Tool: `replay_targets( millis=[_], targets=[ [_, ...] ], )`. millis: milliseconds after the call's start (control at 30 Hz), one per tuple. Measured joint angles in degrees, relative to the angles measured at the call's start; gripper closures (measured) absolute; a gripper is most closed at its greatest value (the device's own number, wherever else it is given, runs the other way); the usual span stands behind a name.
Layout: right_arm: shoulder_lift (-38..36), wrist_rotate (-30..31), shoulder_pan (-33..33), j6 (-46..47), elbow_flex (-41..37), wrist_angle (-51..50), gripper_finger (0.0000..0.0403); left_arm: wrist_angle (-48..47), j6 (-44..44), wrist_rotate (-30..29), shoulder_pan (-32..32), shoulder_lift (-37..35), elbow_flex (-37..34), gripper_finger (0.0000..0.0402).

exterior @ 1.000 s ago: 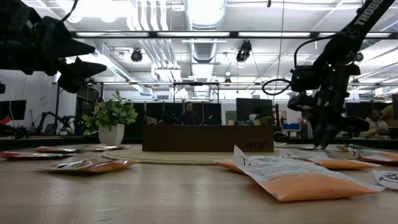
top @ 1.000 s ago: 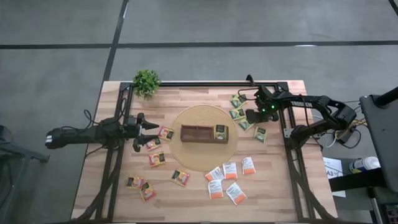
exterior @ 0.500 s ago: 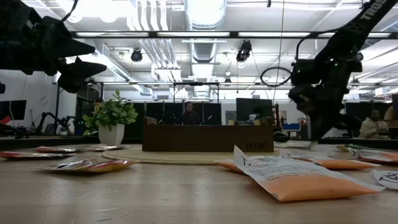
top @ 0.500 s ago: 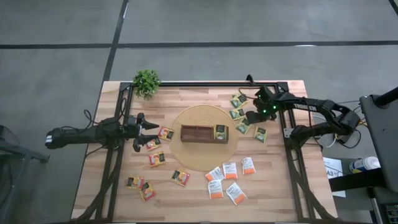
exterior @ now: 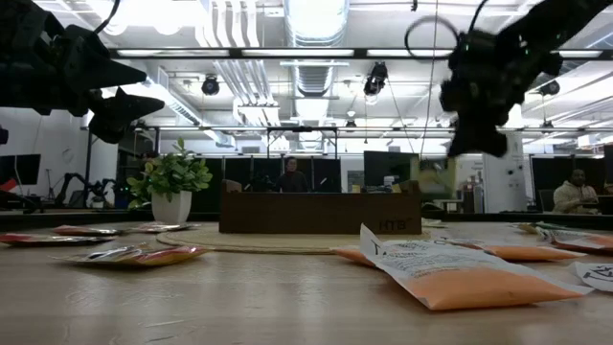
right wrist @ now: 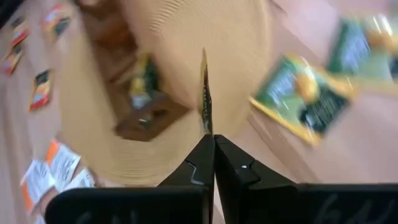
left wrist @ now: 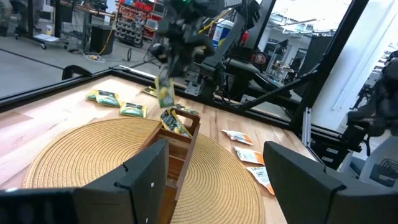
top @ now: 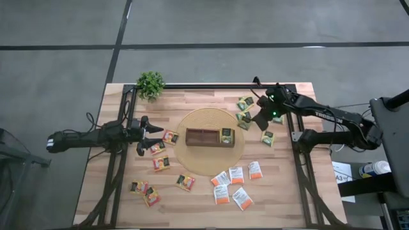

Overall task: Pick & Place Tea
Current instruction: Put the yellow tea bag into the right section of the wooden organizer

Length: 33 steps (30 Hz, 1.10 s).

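Sachet, small flat square, dark green-yellow [right wrist: 204, 93], hangs edge-on from right end effector [right wrist: 213, 138], fingers pinched tight on its top edge; lifted clear of wooden surface [top: 287, 198], betw. the loose green-yellow sachets [top: 244, 103] nr the far right corner & the round woven mat [top: 208, 116]. Same sachet shows dangling under that end effector in low view [exterior: 436, 178] & left wrist view [left wrist: 165, 94]. Long dark-brown divided wooden box [top: 209, 137] sits mid-mat, one green-yellow sachet already in its right-end compartment [top: 226, 133]. White-orange sachets [top: 237, 174] lie towards the near edge, right of centre; yellow-red-black ones [top: 161, 163] scattered left of mat. Left end effector [top: 146, 137] hovers by left edge, fingers spread wide, holding nothing. Small green potted plant [top: 151, 84] at far left corner.
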Motion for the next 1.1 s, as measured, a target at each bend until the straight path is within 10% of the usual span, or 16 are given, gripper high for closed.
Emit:
replay_targets(
  millis=[667, 1100],
  targets=[
    [13.9, 4.2, 9.4, -11.2, 22.3, -6.1, 0.0395, 0.0, 0.0, 0.0, 0.0, 0.0, 0.0, 0.0145],
    [16.8, 3.2, 17.8, -7.0, 21.2, 0.3, 0.0395, 0.0, 0.0, 0.0, 0.0, 0.0, 0.0, 0.0145]
  ],
)
